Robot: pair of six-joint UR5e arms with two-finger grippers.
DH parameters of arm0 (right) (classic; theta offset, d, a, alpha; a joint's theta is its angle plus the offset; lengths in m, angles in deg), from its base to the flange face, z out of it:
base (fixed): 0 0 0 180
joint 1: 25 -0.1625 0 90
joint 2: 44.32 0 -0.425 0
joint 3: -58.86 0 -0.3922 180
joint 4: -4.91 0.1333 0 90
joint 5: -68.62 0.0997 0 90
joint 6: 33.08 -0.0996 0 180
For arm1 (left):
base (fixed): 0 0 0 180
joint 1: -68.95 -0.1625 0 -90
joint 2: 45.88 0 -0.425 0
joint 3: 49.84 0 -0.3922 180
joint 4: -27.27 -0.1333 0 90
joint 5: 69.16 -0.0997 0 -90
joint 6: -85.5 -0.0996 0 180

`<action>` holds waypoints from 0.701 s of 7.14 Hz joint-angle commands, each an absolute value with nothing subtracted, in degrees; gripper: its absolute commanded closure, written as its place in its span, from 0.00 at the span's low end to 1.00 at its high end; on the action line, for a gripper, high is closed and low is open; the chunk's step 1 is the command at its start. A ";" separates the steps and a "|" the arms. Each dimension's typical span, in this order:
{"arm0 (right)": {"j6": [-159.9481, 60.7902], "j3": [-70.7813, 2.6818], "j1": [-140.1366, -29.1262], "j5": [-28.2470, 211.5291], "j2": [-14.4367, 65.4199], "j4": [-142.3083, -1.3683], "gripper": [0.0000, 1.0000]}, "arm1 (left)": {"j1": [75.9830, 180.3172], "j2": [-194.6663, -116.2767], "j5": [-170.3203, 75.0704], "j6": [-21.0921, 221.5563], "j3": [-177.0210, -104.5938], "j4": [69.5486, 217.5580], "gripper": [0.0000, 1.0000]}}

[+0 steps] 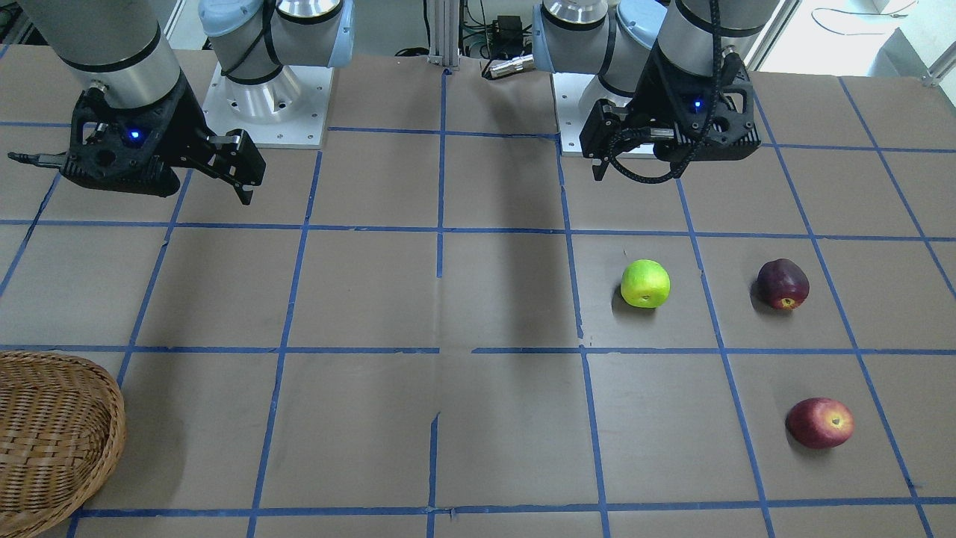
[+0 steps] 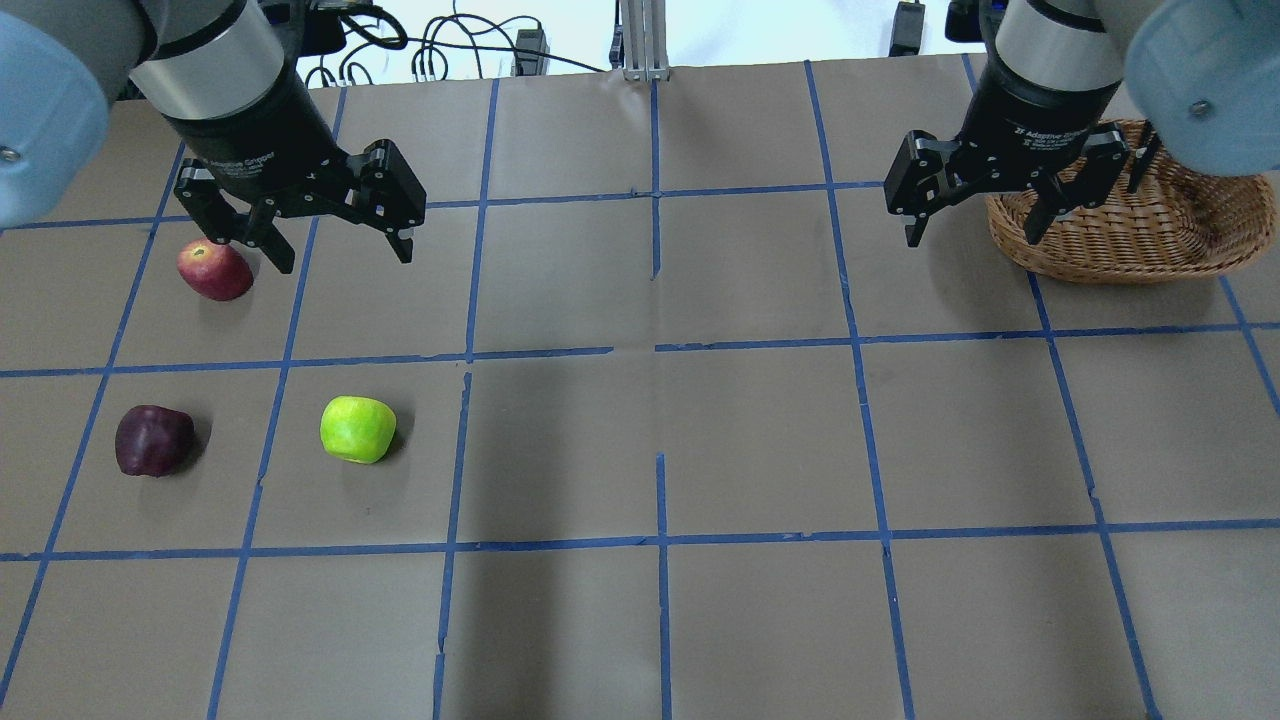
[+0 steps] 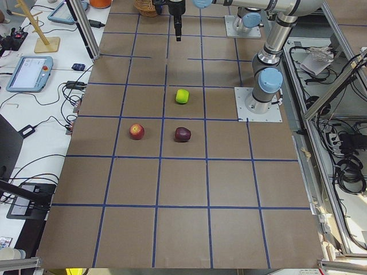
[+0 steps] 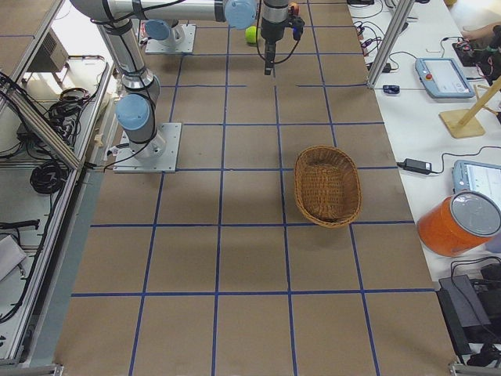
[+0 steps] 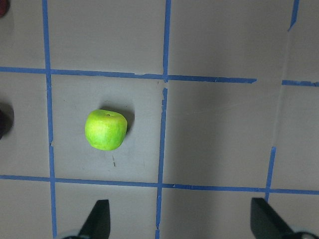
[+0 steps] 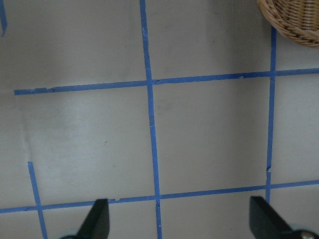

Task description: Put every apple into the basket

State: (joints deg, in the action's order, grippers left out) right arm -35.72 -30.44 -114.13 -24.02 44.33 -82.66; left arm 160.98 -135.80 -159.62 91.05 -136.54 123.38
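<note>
Overhead exterior view lays the scene out well: a brown paper-covered table (image 2: 760, 440) crossed by a grid of blue tape lines (image 2: 655, 350), with the left arm (image 2: 215, 60) reaching over the robot's-left half of the worktop and the right arm (image 2: 1060, 40) over the other half. The basket (image 2: 1150, 235) sits in the robot's-right half, close to the operators' long edge, and I can see nothing lying in it. The left gripper (image 2: 344, 258) hangs above the table with its jaws spread wide and nothing between them; its wrist camera looks straight down on the green apple, which lies ahead of the fingertips (image 5: 97, 219) and well apart from them. The right gripper (image 2: 971, 238) hangs likewise, jaws wide and empty, over bare paper just beside the basket, whose rim shows in a corner of that wrist view. All three apples rest on the table in the robot's-left half, far from the basket. The green apple (image 2: 357, 429) lies nearest the table's middle, the maroon apple (image 2: 153, 440) beside it toward the left end edge, and the red apple (image 2: 214, 270) nearer the operators' long edge, each in its own taped square.
</note>
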 commanded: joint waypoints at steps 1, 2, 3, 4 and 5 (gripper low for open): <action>-35.71 -30.44 -114.12 -24.02 44.37 -82.54 0.00 | 160.98 -136.05 -158.99 91.04 -136.41 123.16 0.00; -35.71 -30.44 -114.12 -24.02 44.37 -82.54 0.00 | 160.98 -135.97 -159.59 90.86 -136.50 123.16 0.00; -35.63 -30.44 -114.12 -24.02 44.37 -82.54 0.00 | 160.80 -136.40 -159.68 89.12 -136.76 122.55 0.00; -35.71 -30.44 -114.21 -24.02 44.37 -82.63 0.00 | 158.89 -137.10 -159.60 82.93 -138.07 120.20 0.00; -35.63 -30.44 -114.12 -24.02 44.28 -82.54 0.00 | 154.34 -139.37 -159.25 75.99 -140.52 117.48 0.00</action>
